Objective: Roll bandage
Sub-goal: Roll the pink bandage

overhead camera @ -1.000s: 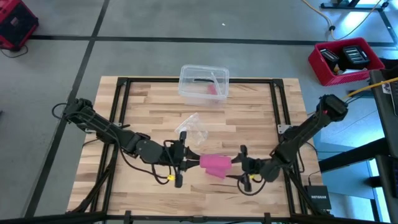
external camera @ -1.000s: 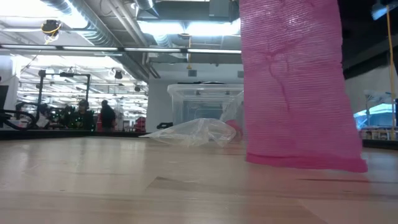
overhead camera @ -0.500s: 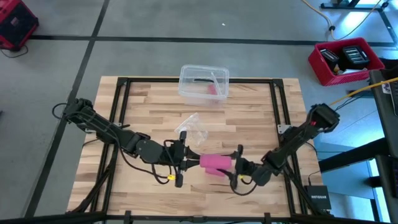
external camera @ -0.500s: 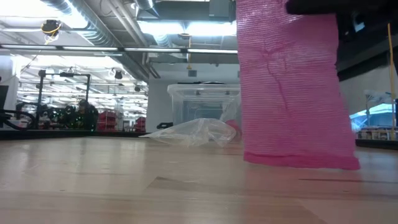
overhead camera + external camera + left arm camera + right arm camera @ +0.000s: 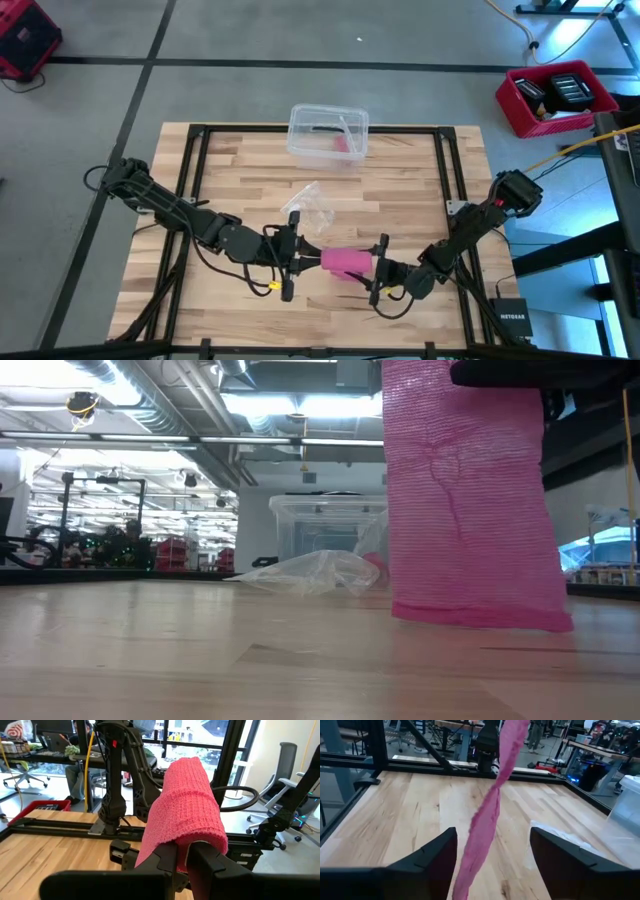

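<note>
While the left gripper (image 5: 301,262) pinches the pink bandage (image 5: 345,262) near the table's (image 5: 240,170) front centre, the right gripper (image 5: 376,280) spreads wide just right of it, fabric hanging between its fingers (image 5: 427,857).

Even, bright overhead light fills the scene; fluorescent ceiling strips (image 5: 300,405) glare white in the low view. The pale wooden butcher-block table (image 5: 240,190) shows only soft, faint shadows. Its nearest boards blur in the low view. Daylight from windows (image 5: 200,740) washes out the left wrist view's background.
</note>
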